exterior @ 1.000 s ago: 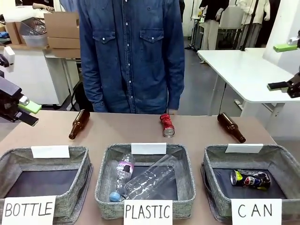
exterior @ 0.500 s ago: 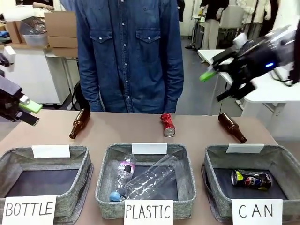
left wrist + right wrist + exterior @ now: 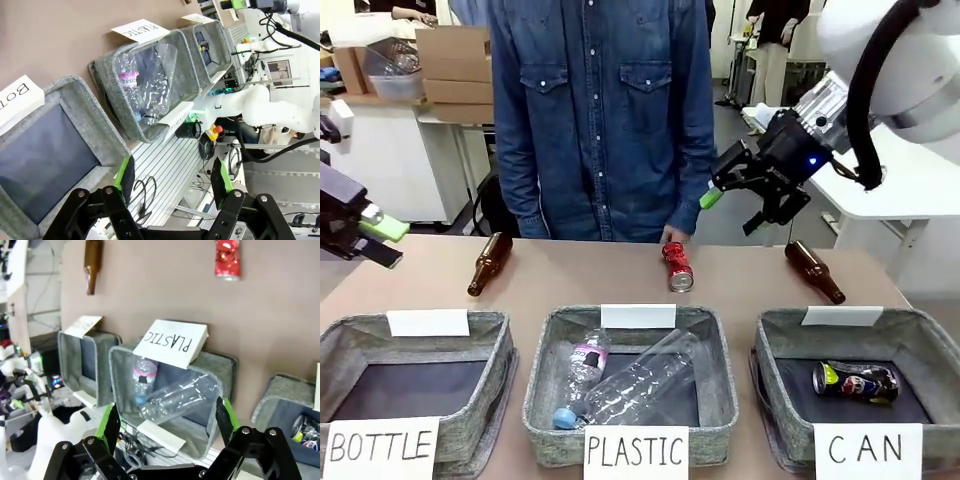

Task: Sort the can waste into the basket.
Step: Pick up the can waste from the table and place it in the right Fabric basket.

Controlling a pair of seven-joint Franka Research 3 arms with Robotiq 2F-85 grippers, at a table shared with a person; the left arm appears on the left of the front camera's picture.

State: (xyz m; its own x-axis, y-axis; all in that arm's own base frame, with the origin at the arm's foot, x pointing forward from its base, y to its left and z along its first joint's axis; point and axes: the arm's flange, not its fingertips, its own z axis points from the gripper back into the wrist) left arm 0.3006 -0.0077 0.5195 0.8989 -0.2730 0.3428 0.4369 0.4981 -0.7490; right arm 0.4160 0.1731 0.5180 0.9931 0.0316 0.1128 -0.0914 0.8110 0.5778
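A shiny red crushed can (image 3: 676,267) lies on the far side of the table in front of the person; it also appears at the top of the right wrist view, red can (image 3: 227,257). A black printed can (image 3: 855,382) lies inside the grey basket (image 3: 790,440) signed "CAN" at the front right. My right gripper (image 3: 732,212) hangs open in the air above and right of the red can, with nothing between its fingers (image 3: 110,427). At the table's left edge my left gripper (image 3: 383,242) is open and empty, fingers (image 3: 125,175) apart.
Two brown glass bottles (image 3: 490,264) (image 3: 813,271) lie on the far side, either side of the red can. The "PLASTIC" bin (image 3: 542,400) holds clear plastic bottles (image 3: 640,385); the "BOTTLE" bin (image 3: 495,390) stands at the front left. A person in a denim shirt (image 3: 600,110) stands at the far edge.
My right arm has swung in from the right edge to a spot above the table's far side near the red can. The left gripper and both cans have stayed put.
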